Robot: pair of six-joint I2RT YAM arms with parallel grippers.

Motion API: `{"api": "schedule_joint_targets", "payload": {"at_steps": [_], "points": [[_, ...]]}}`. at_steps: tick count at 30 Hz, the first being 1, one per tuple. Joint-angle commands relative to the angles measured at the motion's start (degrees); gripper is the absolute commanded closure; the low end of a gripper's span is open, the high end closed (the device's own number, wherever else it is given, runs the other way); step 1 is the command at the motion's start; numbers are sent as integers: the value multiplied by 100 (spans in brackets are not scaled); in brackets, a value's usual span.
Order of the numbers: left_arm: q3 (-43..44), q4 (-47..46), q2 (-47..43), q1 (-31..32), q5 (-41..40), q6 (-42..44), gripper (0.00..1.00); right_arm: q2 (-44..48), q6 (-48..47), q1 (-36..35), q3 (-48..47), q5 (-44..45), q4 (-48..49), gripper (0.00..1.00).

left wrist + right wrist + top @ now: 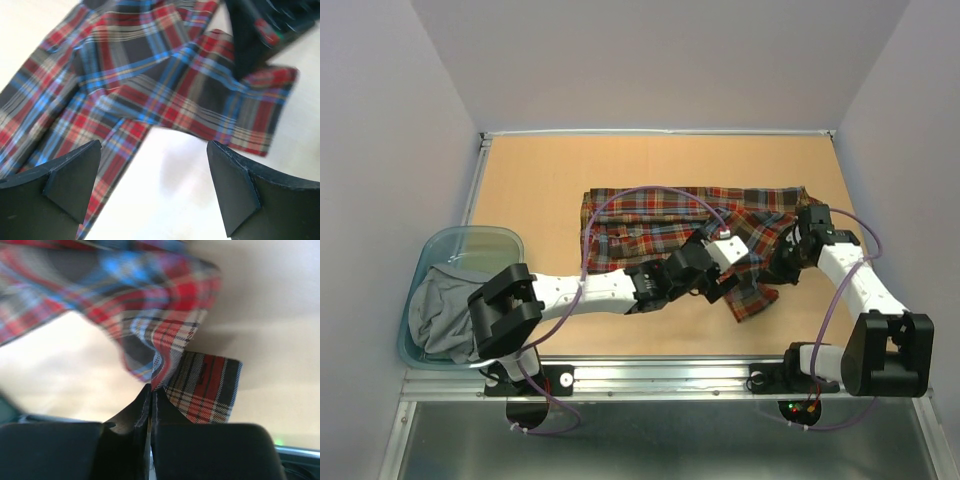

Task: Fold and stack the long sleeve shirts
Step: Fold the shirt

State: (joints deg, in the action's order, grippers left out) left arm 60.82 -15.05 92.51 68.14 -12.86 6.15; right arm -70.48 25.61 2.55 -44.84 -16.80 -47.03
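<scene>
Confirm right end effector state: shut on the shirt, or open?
Shut. The right end effector pinches the plaid shirt; wrist view shows jaws together on cloth.

Surface [540,170]: light wood-tone top, pale walls on three sides. Plaid shirt [650,215] lies spread on it, its body reaching beyond and to the left of the left end effector [723,287]. A sleeve end lies just beside the right end effector [775,270], on its near side. Translucent bin [480,240] with grey cloth [440,300] in it sits well left of both, at the surface's edge.
</scene>
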Motion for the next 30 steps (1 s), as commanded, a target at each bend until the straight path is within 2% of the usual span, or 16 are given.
{"api": "schedule_joint_targets", "payload": {"at_steps": [1, 5, 10, 18, 23, 25, 30], "points": [[246, -779, 187, 190, 46, 281, 1, 25, 409, 0, -718, -913, 246, 99], [282, -1052, 320, 279, 266, 89, 1, 78, 849, 0, -1026, -957, 474, 100], [255, -1342, 382, 314, 285, -219, 1, 183, 1752, -8, -887, -1282, 1107, 99], [220, -1677, 566, 314, 364, -527, 1, 263, 2633, -79, -877, -1229, 1740, 99], [369, -1878, 768, 323, 56, -580, 2, 350, 2888, -140, -834, -1247, 1811, 99], [422, -1984, 856, 314, -40, -589, 7, 385, 2959, -149, -772, -1238, 1828, 100], [475, -2362, 1137, 375, -944, -292, 12, 456, 3056, -219, -675, -1300, 1872, 99]]}}
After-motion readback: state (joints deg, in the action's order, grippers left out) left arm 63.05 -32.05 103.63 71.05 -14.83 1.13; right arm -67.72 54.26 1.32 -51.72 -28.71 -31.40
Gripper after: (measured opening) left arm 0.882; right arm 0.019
